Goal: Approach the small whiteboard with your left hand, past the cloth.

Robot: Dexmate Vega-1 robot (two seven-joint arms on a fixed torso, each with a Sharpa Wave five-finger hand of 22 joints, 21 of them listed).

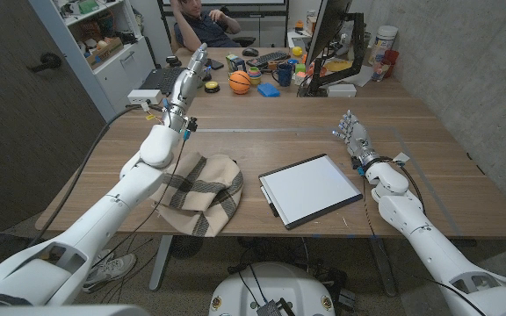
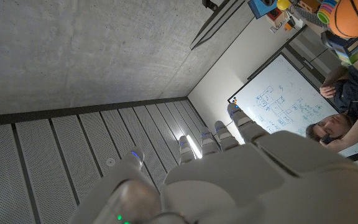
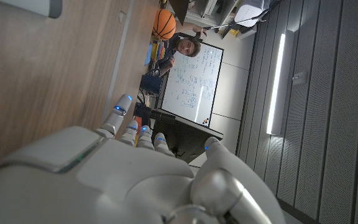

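Note:
The small whiteboard (image 1: 310, 190), white with a black frame, lies on the wooden table (image 1: 262, 140) near its front edge, a black marker at its left side. A plaid beige cloth (image 1: 202, 192) lies crumpled just left of it. My left hand (image 1: 188, 81) is raised high above the table's far left, fingers straight and apart, holding nothing, well behind the cloth and far from the whiteboard. In the left wrist view this hand (image 2: 229, 174) points at the ceiling. My right hand (image 1: 352, 133) stands open to the right of the whiteboard, fingers forward; its back (image 3: 123, 168) shows over the tabletop.
At the table's far edge stand a small basketball (image 1: 240, 82), a blue mug (image 1: 285, 74), a blue block (image 1: 268, 89), a monitor (image 1: 327, 39) and colourful toys. A person (image 1: 202, 25) sits behind the table. A shelf unit (image 1: 104, 44) stands at the back left.

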